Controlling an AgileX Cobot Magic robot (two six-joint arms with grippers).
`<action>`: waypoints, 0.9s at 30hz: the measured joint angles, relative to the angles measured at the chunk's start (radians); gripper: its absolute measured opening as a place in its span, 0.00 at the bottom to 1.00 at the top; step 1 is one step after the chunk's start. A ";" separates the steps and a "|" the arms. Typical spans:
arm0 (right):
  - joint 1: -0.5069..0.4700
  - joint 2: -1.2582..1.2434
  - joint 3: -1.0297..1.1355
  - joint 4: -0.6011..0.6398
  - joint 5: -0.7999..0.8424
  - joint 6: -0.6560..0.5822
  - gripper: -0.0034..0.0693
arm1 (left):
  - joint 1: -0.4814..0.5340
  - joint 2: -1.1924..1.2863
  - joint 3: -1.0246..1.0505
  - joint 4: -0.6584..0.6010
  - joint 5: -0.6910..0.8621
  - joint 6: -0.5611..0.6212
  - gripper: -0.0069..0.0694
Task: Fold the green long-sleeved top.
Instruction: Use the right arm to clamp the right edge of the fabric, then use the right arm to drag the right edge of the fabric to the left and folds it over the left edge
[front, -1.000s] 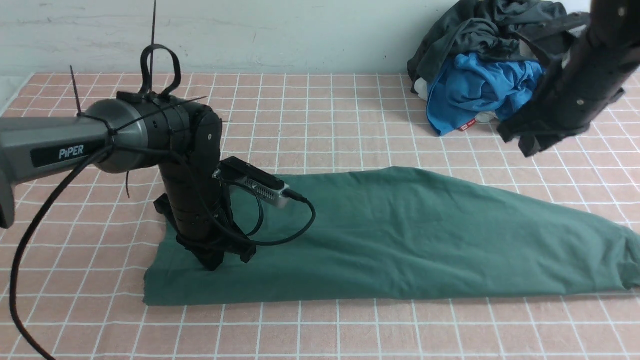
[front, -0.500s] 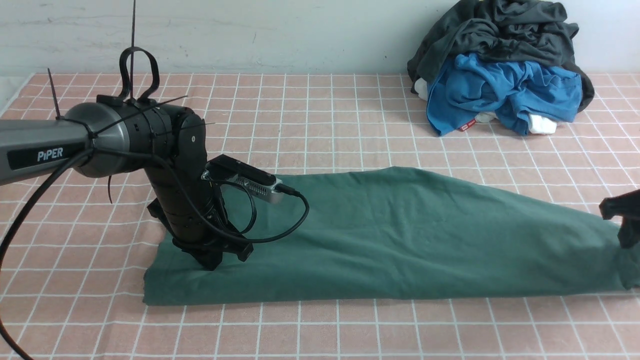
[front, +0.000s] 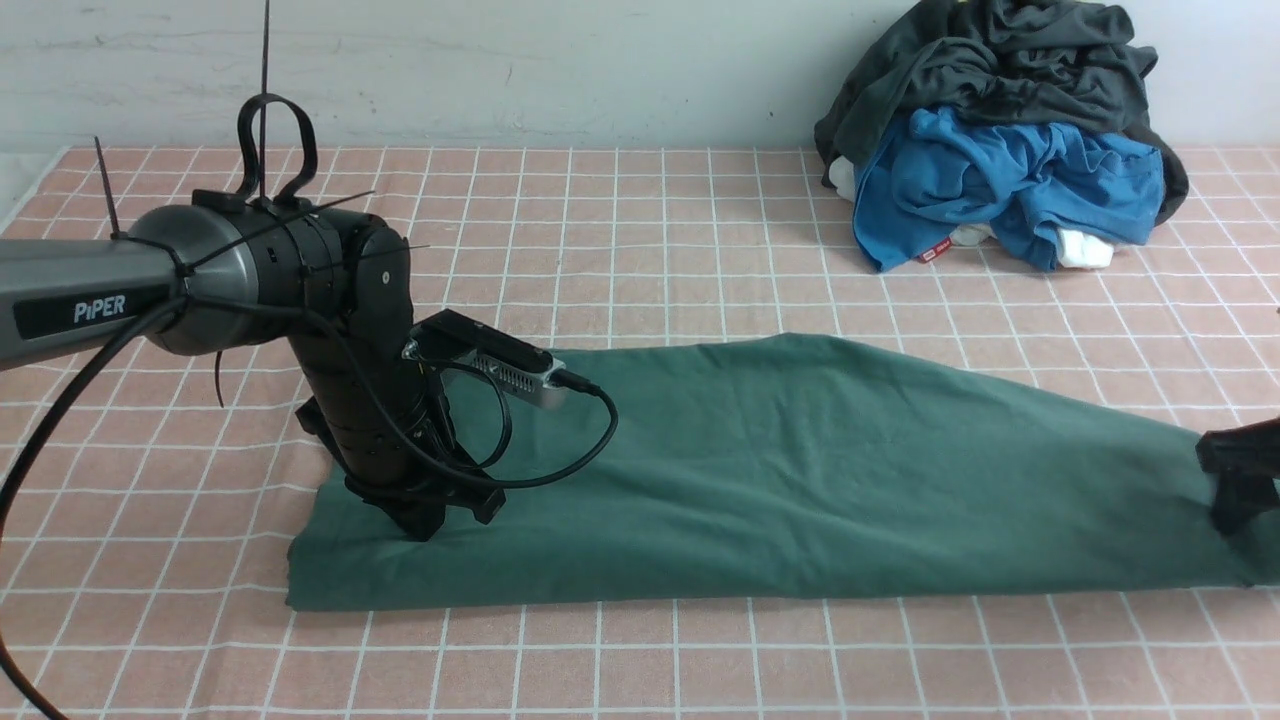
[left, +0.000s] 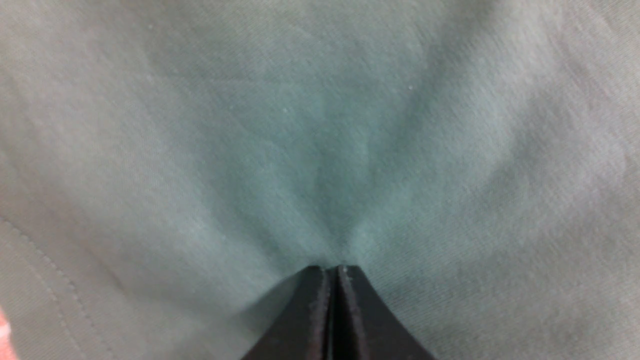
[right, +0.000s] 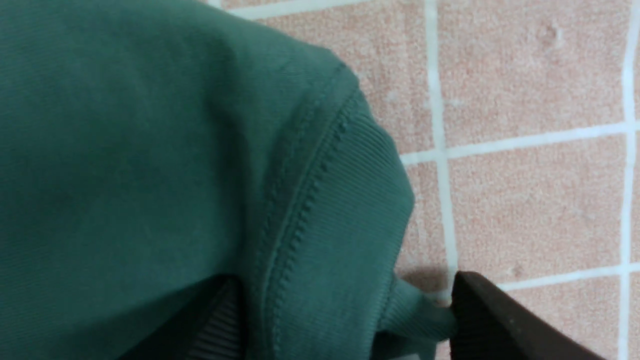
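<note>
The green long-sleeved top (front: 800, 480) lies flat across the pink checked table, folded into a long strip that narrows toward the right. My left gripper (front: 430, 520) stands upright on its left part, shut, tips pressed into the fabric (left: 320, 150), which puckers toward them (left: 332, 270). At the top's right end sits my right gripper (front: 1235, 485), open. In the right wrist view its jaws (right: 345, 320) straddle a ribbed band (right: 350, 210) of the top, one finger (right: 220, 320) over the cloth, the other (right: 500, 320) beside it above the table.
A heap of clothes sits at the back right by the wall: a dark grey garment (front: 1000, 60) over a bright blue one (front: 1000, 190), with bits of white. The left arm's cable (front: 560, 460) loops over the top. The checked tablecloth (front: 640, 220) stretches behind.
My right arm dropped from high over the clothes heap down to the top's right end, and its jaws opened. My left gripper's tips stayed in place, shut on the cloth.
</note>
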 joint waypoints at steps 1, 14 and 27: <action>0.000 -0.006 0.001 0.007 -0.002 -0.010 0.65 | 0.000 0.000 0.000 0.000 0.000 0.000 0.10; 0.002 -0.264 0.014 -0.097 0.012 -0.001 0.09 | 0.000 -0.122 0.014 0.003 0.005 0.004 0.10; 0.388 -0.450 -0.265 0.041 0.133 -0.065 0.09 | 0.001 -0.658 0.019 -0.021 0.145 0.001 0.10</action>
